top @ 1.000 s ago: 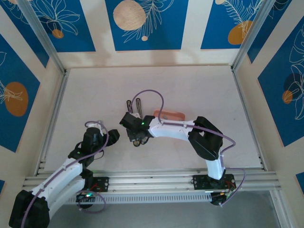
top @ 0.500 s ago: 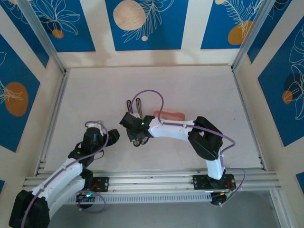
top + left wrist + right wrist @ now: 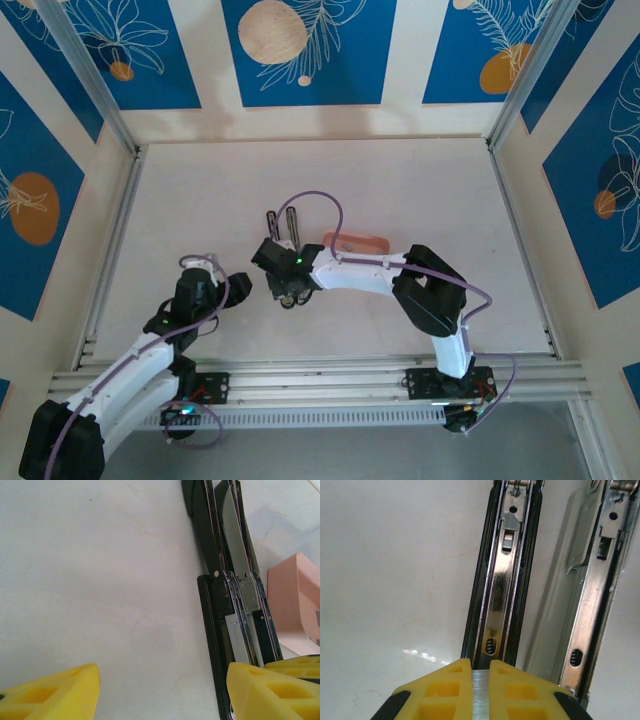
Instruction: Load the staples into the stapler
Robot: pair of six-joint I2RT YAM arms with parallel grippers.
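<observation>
1. The right end effector (image 3: 481,679) pinches a thin grey metallic strip of staples (image 3: 481,696) at the near end of the channel.
2. The slim black-and-silver stapler (image 3: 502,595) lies opened on the white table (image 3: 200,200), beside a shallow pink tray (image 3: 290,595).
3. The left end effector (image 3: 160,692) is spread, just beside the stapler.

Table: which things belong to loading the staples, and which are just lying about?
In the job: stapler, lying open; staples, one strip pinched in the right gripper.
Lying about: pink tray beside the stapler; left gripper, open, holding nothing.
</observation>
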